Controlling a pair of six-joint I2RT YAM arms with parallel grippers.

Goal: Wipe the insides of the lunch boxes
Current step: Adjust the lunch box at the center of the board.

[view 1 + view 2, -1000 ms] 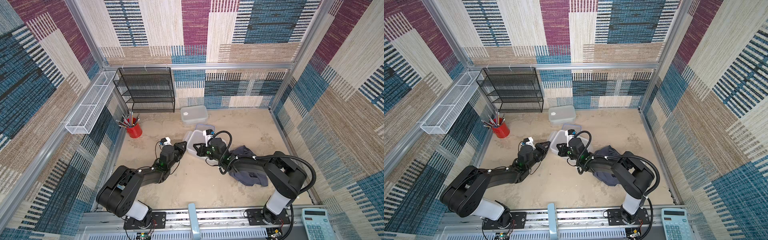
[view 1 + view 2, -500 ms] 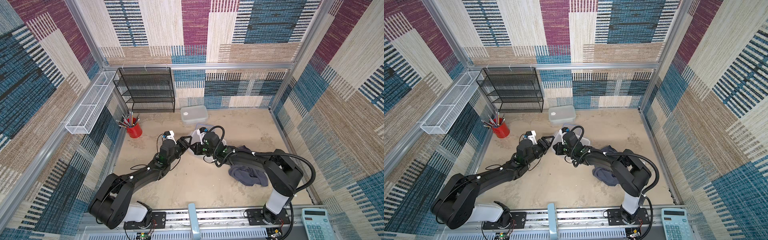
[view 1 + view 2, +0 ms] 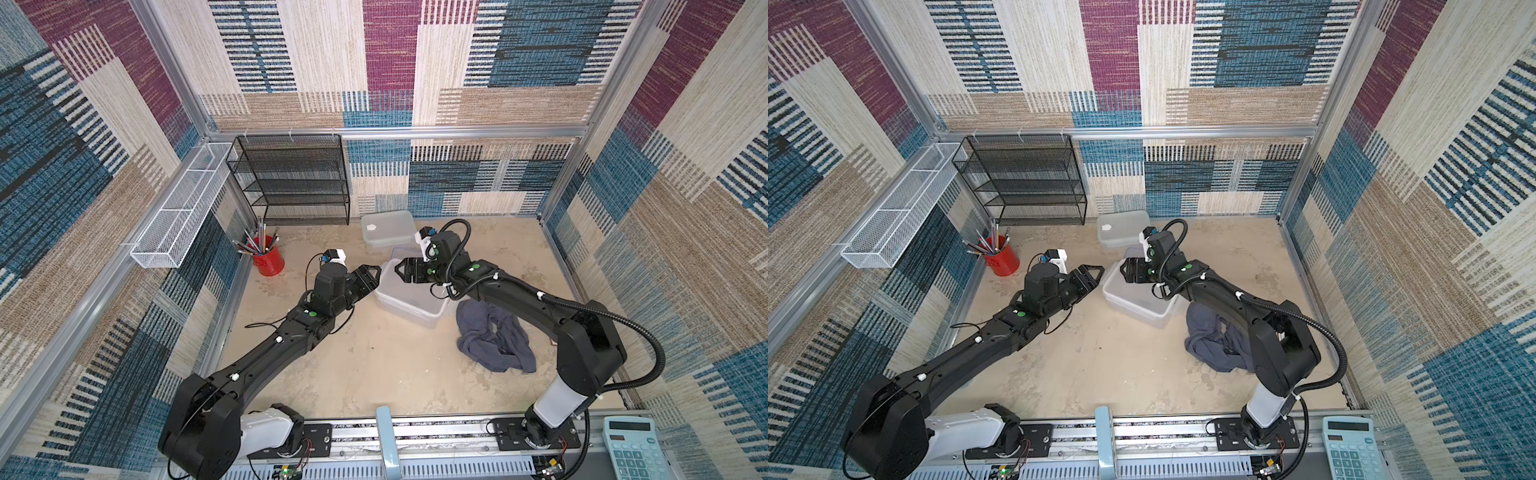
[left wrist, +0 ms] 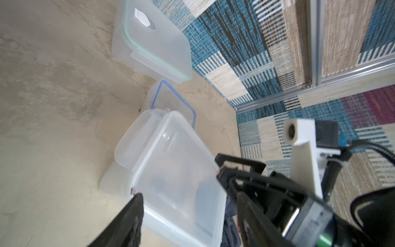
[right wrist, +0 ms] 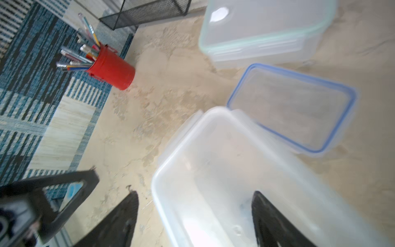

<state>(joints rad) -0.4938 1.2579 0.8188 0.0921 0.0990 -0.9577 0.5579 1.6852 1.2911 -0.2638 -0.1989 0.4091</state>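
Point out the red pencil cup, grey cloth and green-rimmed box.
red pencil cup (image 3: 270, 264), in a top view, side wall
grey cloth (image 3: 482, 328), in a top view, middle folds
green-rimmed box (image 4: 158, 38), left wrist view, lid centre

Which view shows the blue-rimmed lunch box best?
The right wrist view: the blue-rimmed lunch box shows nearly its whole lid, slightly blurred. The left wrist view shows it partly behind the large box; both top views show only a sliver.

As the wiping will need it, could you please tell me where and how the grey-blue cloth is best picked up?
Probably from straight above, pinching one raised fold near the middle of the grey-blue cloth. It lies crumpled on the table beside the large lunch box, so its ridges stand up, while its edges lie flat.
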